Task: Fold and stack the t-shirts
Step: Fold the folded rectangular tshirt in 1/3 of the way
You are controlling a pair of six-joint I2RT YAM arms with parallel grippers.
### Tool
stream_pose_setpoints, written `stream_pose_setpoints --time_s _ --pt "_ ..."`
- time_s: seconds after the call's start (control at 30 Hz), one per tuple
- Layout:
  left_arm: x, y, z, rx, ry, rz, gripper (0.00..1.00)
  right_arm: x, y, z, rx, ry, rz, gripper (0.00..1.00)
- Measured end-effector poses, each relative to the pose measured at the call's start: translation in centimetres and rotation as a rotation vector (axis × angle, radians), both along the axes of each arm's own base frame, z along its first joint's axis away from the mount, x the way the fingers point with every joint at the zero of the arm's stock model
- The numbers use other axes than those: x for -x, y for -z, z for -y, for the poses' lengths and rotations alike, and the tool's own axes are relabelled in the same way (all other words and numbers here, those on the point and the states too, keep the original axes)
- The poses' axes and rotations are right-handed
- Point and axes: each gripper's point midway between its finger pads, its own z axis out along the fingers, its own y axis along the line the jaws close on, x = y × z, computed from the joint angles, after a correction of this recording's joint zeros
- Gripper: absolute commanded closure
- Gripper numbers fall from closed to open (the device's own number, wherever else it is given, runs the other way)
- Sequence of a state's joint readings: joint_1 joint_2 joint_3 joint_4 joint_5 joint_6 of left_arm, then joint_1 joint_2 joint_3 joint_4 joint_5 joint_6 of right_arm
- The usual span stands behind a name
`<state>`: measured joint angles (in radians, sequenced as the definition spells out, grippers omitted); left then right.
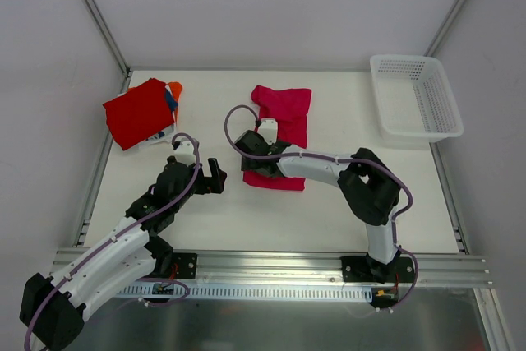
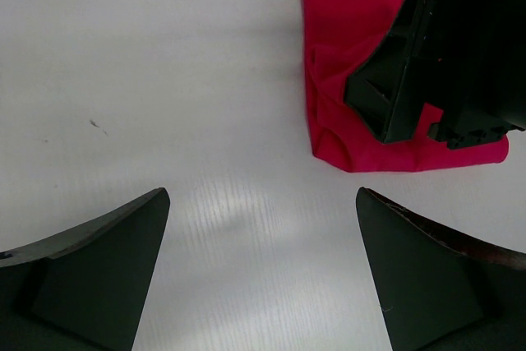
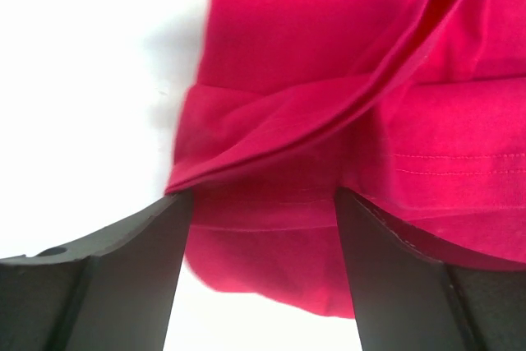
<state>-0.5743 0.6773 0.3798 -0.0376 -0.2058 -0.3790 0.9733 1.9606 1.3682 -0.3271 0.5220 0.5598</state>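
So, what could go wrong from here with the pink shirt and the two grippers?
1. The right gripper stands open over a bunched fold of the pink shirt; closing may catch only some layers and pull the fold crooked.
2. The left gripper is open above bare table beside the shirt, pinning nothing, so the cloth might slide when pulled.
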Motion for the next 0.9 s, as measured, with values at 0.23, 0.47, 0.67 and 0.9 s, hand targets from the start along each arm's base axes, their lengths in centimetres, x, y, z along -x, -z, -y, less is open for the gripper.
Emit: stream_pose_setpoints --time_s 0.23,0.47,0.67,0.9 --pt "0.1 0.0 0.2 0.004 0.011 -0.004 0.01 -0.1 -1.4 -1.2 -0.022 -0.014 0.016 0.26" --pt "0.1 0.0 0.2 0.006 0.013 -0.003 0.01 -0.5 -2.5 -1.9 -0.029 -0.023 0.035 0.26" --pt "0.1 0.0 0.3 0.007 0.013 -0.003 0.01 -2.1 -2.7 -2.2 -0.001 -0.032 0.050 0.26" --pt "0.1 -0.1 0.3 0.010 0.013 0.000 0.01 -3.1 -2.5 0.7 0.010 0.023 0.046 0.37"
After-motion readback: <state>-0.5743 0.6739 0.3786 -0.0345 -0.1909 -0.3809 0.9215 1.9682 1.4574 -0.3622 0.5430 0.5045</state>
